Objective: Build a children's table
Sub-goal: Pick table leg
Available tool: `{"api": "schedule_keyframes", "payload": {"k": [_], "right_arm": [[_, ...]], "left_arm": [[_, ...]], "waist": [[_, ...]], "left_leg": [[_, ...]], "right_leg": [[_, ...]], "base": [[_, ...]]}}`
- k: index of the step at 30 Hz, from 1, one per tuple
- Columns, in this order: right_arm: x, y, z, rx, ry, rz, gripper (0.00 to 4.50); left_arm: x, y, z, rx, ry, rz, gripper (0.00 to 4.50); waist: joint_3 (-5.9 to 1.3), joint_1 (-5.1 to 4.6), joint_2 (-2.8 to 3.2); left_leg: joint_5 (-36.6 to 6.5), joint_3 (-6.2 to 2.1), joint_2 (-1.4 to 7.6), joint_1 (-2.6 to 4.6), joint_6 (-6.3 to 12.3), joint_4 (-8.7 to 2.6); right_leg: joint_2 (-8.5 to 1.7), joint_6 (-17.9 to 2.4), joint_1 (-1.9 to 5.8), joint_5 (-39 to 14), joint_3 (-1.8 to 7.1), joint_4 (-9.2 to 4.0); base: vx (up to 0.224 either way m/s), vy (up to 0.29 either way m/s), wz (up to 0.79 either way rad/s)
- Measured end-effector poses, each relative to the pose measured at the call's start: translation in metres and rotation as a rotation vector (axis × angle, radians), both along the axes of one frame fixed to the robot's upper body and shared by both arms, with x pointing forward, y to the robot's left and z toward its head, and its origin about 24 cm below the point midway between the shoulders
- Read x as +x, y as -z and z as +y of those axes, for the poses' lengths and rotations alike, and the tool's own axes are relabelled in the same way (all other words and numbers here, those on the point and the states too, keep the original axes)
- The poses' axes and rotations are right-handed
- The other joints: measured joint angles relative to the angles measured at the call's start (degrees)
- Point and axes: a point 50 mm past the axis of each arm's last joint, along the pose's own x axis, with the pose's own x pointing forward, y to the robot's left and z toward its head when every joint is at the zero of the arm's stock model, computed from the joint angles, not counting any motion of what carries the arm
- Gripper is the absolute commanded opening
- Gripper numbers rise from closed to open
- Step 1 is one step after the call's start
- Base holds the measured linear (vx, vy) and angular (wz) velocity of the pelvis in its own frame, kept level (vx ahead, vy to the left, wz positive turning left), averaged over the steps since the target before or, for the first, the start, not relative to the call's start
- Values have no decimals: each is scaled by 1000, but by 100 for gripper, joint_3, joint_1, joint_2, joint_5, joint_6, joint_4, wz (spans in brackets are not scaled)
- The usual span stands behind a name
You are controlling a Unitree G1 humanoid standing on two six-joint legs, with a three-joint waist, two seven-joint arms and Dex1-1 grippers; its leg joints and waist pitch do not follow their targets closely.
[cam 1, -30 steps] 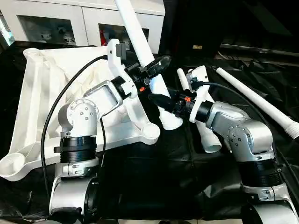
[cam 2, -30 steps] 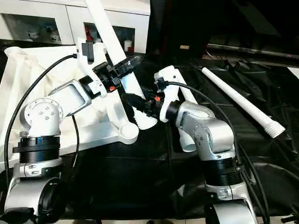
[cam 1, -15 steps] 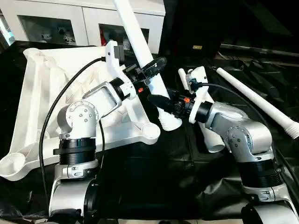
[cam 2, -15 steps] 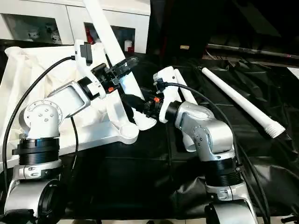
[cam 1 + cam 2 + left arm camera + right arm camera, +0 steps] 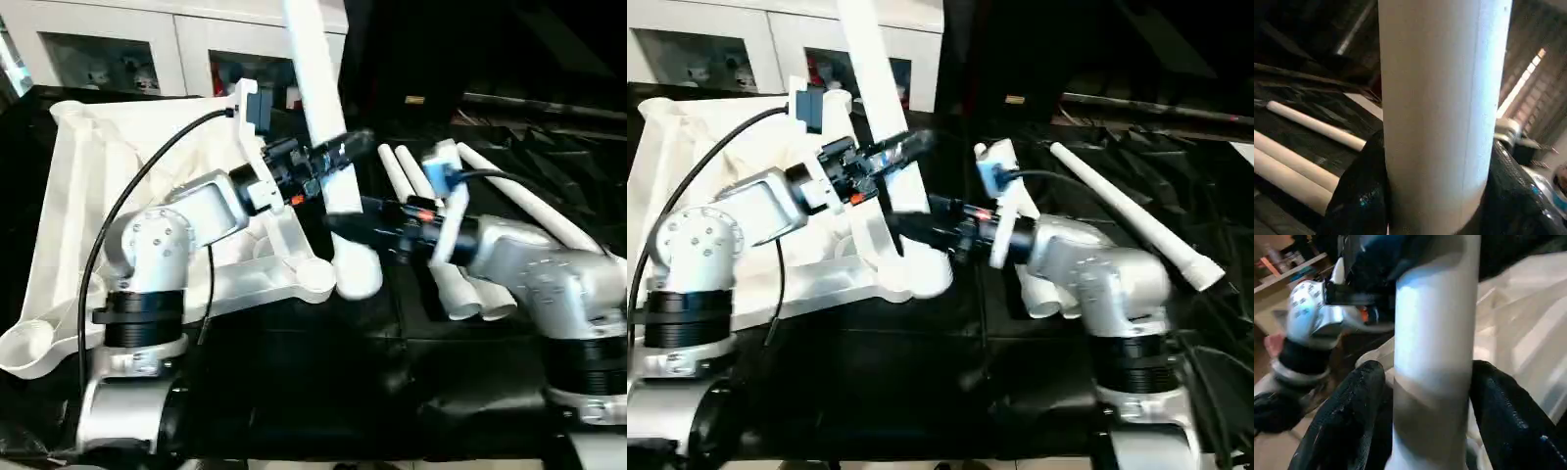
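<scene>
- Left gripper [image 5: 345,157] fingers [image 5: 1359,196] clamp the upright leg [image 5: 318,88]; right gripper [image 5: 345,223] fingers [image 5: 1342,416] straddle it lower, contact unclear.
- Leg's foot sits beside the tabletop [image 5: 88,196] near-corner socket [image 5: 315,277], not seated yet, so no legs look fitted.
- Three legs [image 5: 436,245] lie on the black table [image 5: 323,392], right of the tabletop.

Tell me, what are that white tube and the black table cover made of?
The tube looks like smooth, matt white plastic: even colour, soft highlights, moulded flared end. The cover seems thin plastic sheeting, maybe coated cloth: it wrinkles and throws glossy glints.
</scene>
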Motion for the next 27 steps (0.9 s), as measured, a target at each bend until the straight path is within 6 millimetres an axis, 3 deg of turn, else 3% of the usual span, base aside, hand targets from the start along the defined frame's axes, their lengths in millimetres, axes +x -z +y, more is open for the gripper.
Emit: {"api": "schedule_keyframes", "payload": {"k": [10, 11, 14, 16, 27], "right_arm": [[-5, -1, 1, -11, -59, 13, 288], [-6, -2, 2, -14, -65, 10, 260], [-7, -1, 4, -12, -78, 16, 253], [-7, -1, 5, -11, -80, 18, 223], [-5, -1, 9, 0, -57, -6, 191]], "left_arm": [[-3, -13, -2, -50, 93, -48, 188], [-4, -14, -2, -56, 99, -48, 188], [-3, -13, -1, -59, 107, -47, 188], [-3, -12, -1, -61, 109, -44, 188], [-1, -14, 0, -70, 80, -68, 188]], "waist": [[0, 54, 0], [0, 63, 0], [0, 72, 0], [0, 75, 0], [0, 76, 0]], "left_leg": [[2, 0, 0, -1, 1, 10], [2, 0, 0, -1, 1, 11], [2, 0, 0, -1, 1, 12], [2, 0, 0, -2, 1, 13], [2, 0, 1, -3, 1, 16]], "right_leg": [[-2, 1, 3, 11, -1, 0], [-2, 1, 2, 11, -1, 0], [-2, 2, 2, 12, -1, 0], [-2, 2, 2, 12, -1, 0], [-2, 2, 3, 13, -1, 0]], "base": [[0, 0, 0], [0, 0, 0], [0, 0, 0], [0, 0, 0], [0, 0, 0]]}}
